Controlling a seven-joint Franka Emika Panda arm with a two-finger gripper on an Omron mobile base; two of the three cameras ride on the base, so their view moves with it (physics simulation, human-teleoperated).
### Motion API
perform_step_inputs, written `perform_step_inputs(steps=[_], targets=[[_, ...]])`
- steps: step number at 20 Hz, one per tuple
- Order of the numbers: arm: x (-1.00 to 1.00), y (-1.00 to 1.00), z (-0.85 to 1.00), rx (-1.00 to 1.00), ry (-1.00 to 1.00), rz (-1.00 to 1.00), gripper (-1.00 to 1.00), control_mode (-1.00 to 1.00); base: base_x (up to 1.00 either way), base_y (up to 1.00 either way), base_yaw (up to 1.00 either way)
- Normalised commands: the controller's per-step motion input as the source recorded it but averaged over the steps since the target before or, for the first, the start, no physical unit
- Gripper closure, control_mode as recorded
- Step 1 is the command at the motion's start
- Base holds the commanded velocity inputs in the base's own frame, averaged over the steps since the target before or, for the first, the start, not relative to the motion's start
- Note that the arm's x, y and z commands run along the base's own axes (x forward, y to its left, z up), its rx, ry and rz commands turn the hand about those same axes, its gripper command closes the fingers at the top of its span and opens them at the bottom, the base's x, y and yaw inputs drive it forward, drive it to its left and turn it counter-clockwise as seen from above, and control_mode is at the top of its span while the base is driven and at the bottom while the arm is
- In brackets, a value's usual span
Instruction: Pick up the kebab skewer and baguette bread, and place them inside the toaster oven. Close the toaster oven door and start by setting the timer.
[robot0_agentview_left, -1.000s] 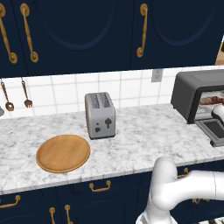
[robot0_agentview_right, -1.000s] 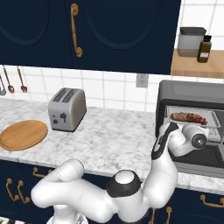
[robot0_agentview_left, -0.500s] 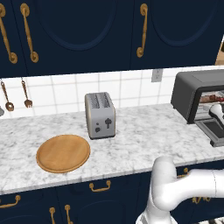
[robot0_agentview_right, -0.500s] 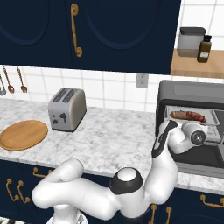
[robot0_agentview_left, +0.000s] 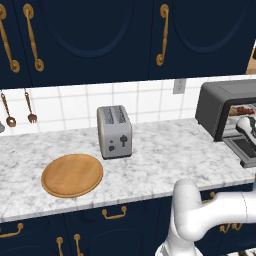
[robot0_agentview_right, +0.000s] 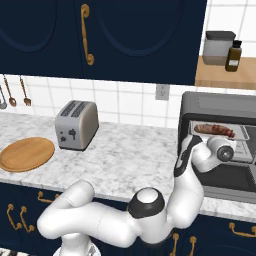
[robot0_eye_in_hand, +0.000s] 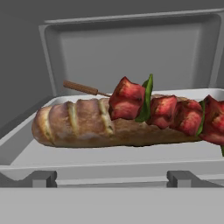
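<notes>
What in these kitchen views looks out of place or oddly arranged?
The kebab skewer rests tilted across the baguette bread on the toaster oven tray instead of beside it, and the toaster oven door hangs open.

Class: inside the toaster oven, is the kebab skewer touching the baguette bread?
Touching. The hand view shows the kebab skewer lying across the top of the baguette bread, its meat chunks pressed against the crust with no gap.
</notes>
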Motion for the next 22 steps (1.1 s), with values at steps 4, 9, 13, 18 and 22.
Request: perform_step_inputs(steps=[4,9,13,18,22], targets=[[0.17,0.00,0.00,0.00,0.00,0.00,-1.00,-1.00,0.00,0.00,0.00],[0.04,0.00,0.00,0.00,0.01,0.00,-1.00,-1.00,0.00,0.00,0.00],[-0.25,0.00,0.00,0.00,0.00,0.00,-1.00,-1.00,0.00,0.00,0.00],[-0.83,-0.07,0.01,0.00,0.00,0.00,-1.00,-1.00,0.00,0.00,0.00],[-0.90,-0.15,0.06,0.00,0.00,0.00,-1.00,-1.00,0.00,0.00,0.00]])
